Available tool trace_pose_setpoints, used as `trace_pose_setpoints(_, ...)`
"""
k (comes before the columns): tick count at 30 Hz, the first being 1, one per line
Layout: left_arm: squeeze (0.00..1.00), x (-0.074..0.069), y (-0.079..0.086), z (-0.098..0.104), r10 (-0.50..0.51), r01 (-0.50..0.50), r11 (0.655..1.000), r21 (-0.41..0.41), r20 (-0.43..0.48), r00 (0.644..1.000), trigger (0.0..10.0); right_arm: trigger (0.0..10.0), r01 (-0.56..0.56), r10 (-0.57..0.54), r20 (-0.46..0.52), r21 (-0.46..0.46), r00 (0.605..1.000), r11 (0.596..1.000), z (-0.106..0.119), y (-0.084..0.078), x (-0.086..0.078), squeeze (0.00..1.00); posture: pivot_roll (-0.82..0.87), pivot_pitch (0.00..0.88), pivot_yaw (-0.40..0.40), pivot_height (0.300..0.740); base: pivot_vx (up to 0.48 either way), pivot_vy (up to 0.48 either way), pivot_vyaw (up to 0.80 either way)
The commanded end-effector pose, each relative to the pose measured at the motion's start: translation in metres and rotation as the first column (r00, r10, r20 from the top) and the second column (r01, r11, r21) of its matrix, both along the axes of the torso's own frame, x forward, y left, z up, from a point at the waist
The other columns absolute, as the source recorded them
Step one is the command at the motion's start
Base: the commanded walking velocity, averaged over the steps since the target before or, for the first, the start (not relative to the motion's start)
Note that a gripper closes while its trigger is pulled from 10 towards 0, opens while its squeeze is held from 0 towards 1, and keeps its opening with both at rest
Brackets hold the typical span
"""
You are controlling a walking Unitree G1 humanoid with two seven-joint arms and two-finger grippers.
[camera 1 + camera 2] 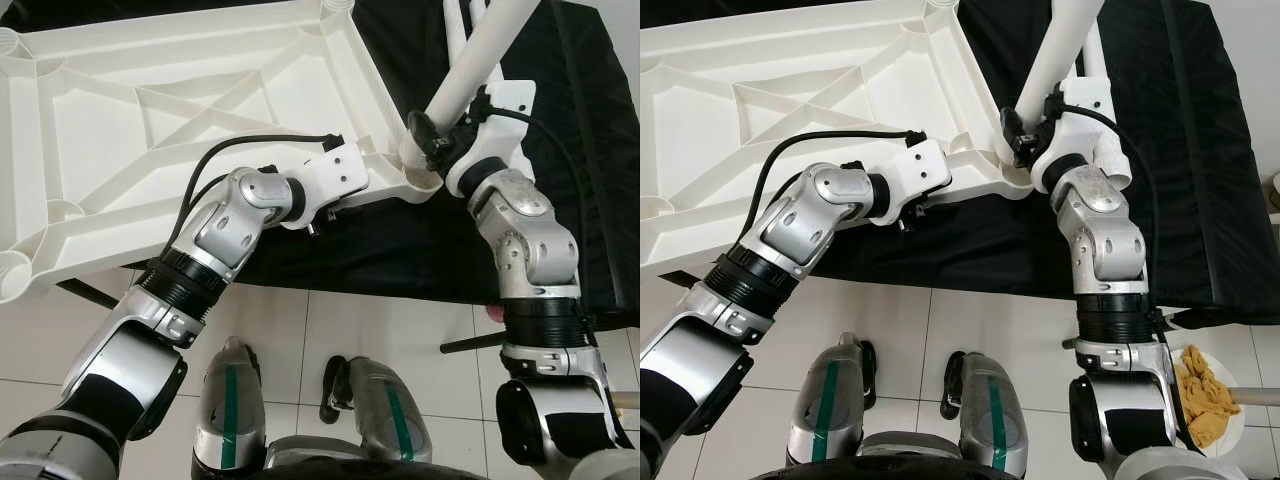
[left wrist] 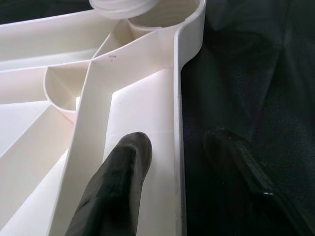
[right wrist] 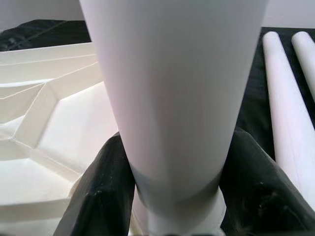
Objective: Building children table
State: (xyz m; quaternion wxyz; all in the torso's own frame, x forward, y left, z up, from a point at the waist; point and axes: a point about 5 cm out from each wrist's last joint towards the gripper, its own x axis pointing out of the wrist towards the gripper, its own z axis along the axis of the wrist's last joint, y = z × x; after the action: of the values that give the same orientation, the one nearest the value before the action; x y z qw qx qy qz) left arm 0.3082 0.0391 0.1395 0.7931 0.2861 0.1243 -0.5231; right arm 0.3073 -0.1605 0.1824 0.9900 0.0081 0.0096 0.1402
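The table leg (image 3: 172, 98), a white tapered tube, is clamped between the two black fingers (image 3: 106, 196) of the right tool (image 1: 432, 135), which closes on it just above its lower end. That end sits at the corner socket (image 1: 415, 165) of the upturned white tabletop (image 1: 180, 110), and the leg's long axis rises from the socket and leans away from the robot, toward its right. The left tool (image 2: 172, 162) straddles the tabletop's near rim (image 2: 178, 123) close to the same corner, with one finger (image 2: 118, 187) lying inside on the white ribbed underside and the other out over the black cloth, the rim between them; the fingers stand apart and do not visibly press the rim. The tabletop lies underside up, its diagonal ribs showing, with further round sockets at its other corners. It rests partly on a black cloth (image 1: 1200, 150) spread over a low surface, and its left portion reaches out past that cloth. Two more white legs (image 3: 290, 98) lie side by side on the cloth beyond the right tool. Below is a white tiled floor (image 1: 970, 320), and at the robot's right stands a white bowl (image 1: 1230, 420) holding a yellow cloth (image 1: 1202, 395).
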Motion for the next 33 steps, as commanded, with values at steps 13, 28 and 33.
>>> trace_pose_setpoints(13, 0.0, 0.0, 0.011, -0.023, 0.063, -0.059, 0.995, 0.079, -0.051, 0.997, 10.0, 10.0, -0.011, 0.012, -0.022, 0.01, 1.0, 1.0, 0.004, -0.003, -0.013, 0.0, 0.07, 0.069, -0.076, 0.74, 0.0, 0.0, 0.0)
trace_pose_setpoints(28, 0.0, 0.003, 0.013, -0.019, 0.066, -0.063, 0.995, 0.074, -0.043, 0.997, 10.0, 10.0, 0.031, -0.03, -0.113, 0.012, 0.993, 0.999, -0.012, -0.009, -0.024, 0.0, 0.06, 0.087, -0.064, 0.74, 0.0, 0.0, 0.0)
trace_pose_setpoints(33, 0.0, 0.003, 0.013, -0.018, 0.065, -0.062, 0.995, 0.074, -0.041, 0.997, 10.0, 10.0, 0.041, -0.04, -0.122, 0.006, 0.992, 0.999, -0.015, -0.011, -0.024, 0.0, 0.06, 0.088, -0.063, 0.74, 0.0, 0.0, 0.0)
